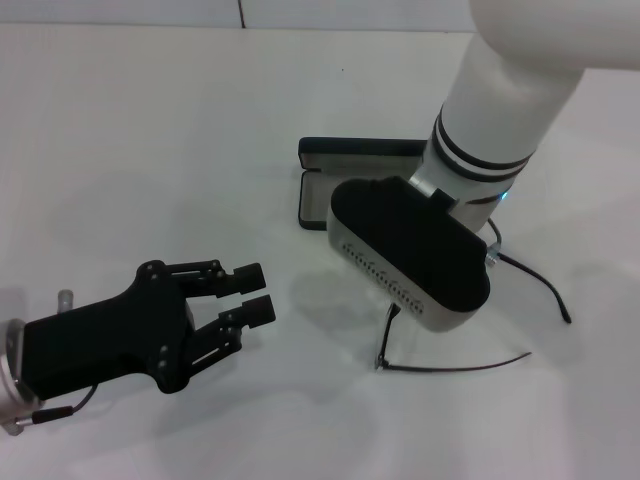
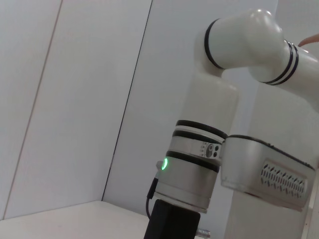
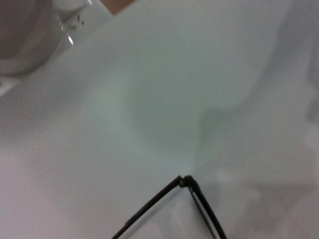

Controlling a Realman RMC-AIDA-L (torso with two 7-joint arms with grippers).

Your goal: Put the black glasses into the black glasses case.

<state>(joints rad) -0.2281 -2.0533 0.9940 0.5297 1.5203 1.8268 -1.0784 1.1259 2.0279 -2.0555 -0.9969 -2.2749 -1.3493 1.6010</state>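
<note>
Head view shows the left gripper (image 1: 257, 291) at lower left, its fingers slightly apart and holding nothing, over the white table (image 1: 150, 130). At centre right the right arm (image 1: 430, 240) hides most of the black glasses (image 1: 455, 366); its claw's state cannot be told. Behind it, at upper centre, lies the open black glasses case (image 1: 318, 185).
</note>
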